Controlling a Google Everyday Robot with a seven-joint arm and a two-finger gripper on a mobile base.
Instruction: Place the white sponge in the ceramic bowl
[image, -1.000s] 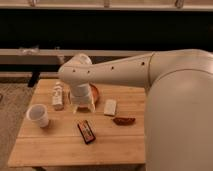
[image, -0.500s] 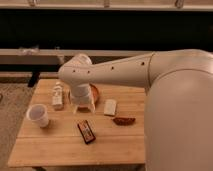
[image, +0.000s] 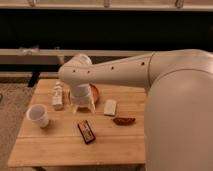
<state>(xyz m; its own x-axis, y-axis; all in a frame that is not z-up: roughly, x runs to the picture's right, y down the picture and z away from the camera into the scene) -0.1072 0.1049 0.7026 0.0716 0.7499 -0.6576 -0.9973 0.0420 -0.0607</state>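
The white sponge (image: 110, 107) lies flat on the wooden table (image: 60, 145), just right of the gripper. The orange-brown ceramic bowl (image: 94, 92) is mostly hidden behind the arm; only its right rim shows. My gripper (image: 83, 106) hangs over the table in front of the bowl, left of the sponge and apart from it.
A white cup (image: 38, 115) stands at the left. A white labelled bottle (image: 58, 97) stands behind it. A dark snack bar (image: 86, 131) lies at the front middle. A brown object (image: 123, 120) lies right of the sponge. A bench (image: 30, 54) runs behind the table.
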